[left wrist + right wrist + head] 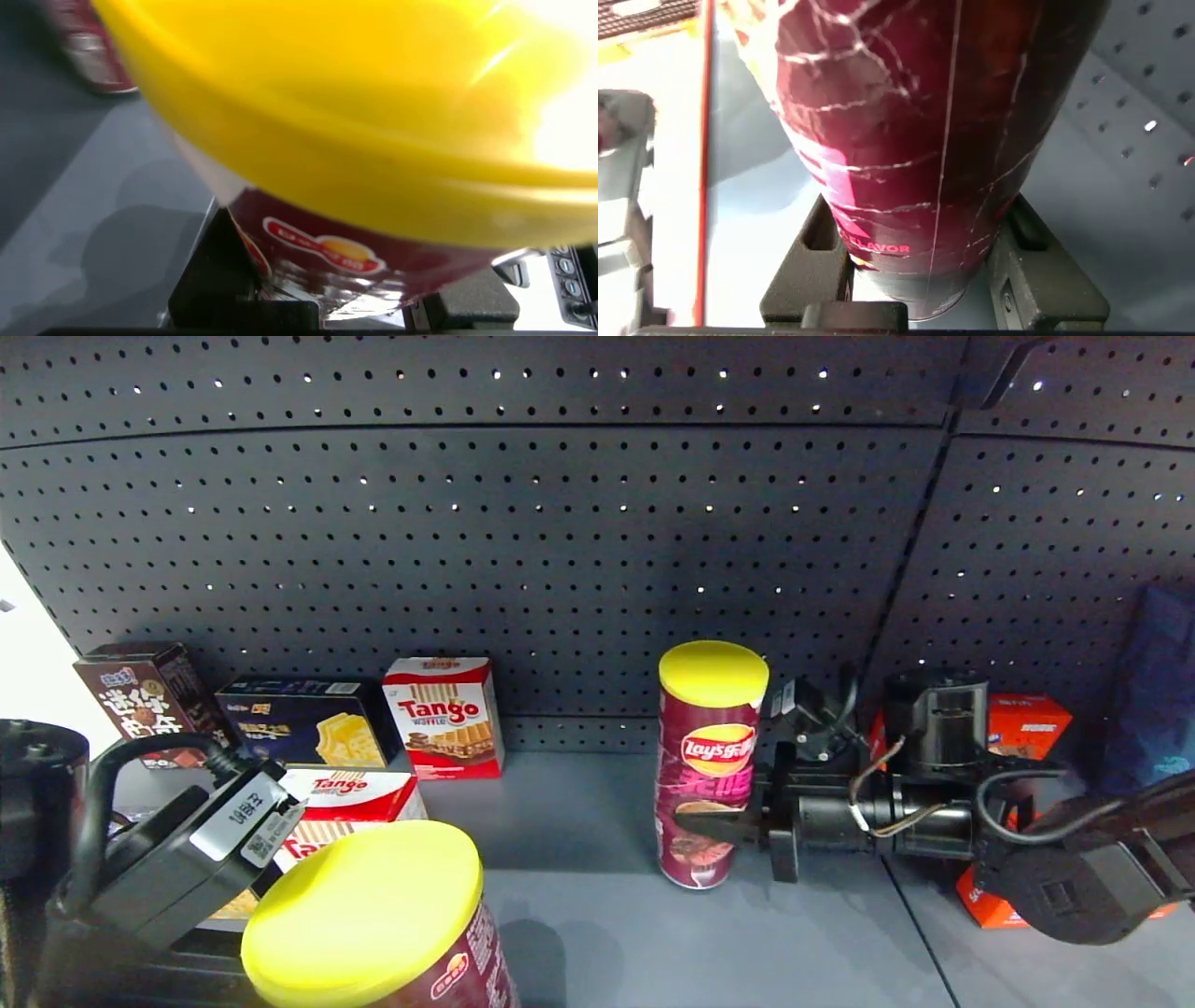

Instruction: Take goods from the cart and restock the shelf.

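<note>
A dark-red chip can (707,775) with a yellow lid stands upright on the grey shelf (579,812), near the middle. My right gripper (714,826) comes in from the right and is shut on its lower part. In the right wrist view the can (915,140) sits between the two black fingers (808,275). A second chip can (373,915) with the same yellow lid is low at the front left, with my left gripper (327,303) shut on its body below the lid (374,112).
Wafer boxes stand at the back left: a red-white one (443,717), a dark blue one (303,721) and a brown one (149,695). Another red-white box (350,798) lies in front. An orange box (1022,728) and a blue bag (1158,700) are on the right. The pegboard (560,551) closes the back.
</note>
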`<state>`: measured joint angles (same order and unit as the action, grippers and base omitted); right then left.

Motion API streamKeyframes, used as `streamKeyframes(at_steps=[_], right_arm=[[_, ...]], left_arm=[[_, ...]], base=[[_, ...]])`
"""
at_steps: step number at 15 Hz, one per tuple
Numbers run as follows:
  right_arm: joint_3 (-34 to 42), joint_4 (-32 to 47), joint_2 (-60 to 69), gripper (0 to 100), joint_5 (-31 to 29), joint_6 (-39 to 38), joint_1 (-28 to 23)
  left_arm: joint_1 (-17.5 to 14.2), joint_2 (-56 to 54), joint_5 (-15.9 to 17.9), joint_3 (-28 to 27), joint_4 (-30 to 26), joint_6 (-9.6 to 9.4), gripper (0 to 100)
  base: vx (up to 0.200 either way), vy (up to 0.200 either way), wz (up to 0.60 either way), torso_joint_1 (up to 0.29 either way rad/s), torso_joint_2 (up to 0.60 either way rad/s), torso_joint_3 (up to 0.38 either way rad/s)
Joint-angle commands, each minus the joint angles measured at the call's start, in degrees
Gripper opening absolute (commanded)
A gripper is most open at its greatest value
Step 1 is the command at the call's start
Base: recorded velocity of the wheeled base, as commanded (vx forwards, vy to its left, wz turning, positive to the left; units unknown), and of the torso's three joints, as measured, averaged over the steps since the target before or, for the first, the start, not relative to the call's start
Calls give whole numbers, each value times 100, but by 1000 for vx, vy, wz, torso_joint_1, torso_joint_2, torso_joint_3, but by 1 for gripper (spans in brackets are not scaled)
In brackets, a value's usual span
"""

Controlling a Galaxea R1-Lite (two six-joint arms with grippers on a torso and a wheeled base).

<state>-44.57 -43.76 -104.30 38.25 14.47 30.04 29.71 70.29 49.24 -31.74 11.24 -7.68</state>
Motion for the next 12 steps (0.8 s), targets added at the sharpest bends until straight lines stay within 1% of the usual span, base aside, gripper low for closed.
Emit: streamKeyframes(at_steps=[1,3,7,10,12], right_arm=[[713,-220,613,0,7,-6,2],[1056,-387,771,0,24,-14,-24],[1952,-1372,806,0,33,-199,-7],[2383,-1881,736,0,33,-208,-7],[2462,-1934,727,0,33,-208,2]], left_arm=[[0,2,-11,-7,1,3,0],[0,11,-11,2,1,3,0],[0,55,-11,-34,1,12,0],[0,143,-19,-42,1,21,0],[0,160,-19,-42,1,21,0]], base=[[0,0,0,0,0,0],[0,0,0,0,0,0],[0,0,0,0,0,0],[0,0,0,0,0,0],[0,0,0,0,0,0]])
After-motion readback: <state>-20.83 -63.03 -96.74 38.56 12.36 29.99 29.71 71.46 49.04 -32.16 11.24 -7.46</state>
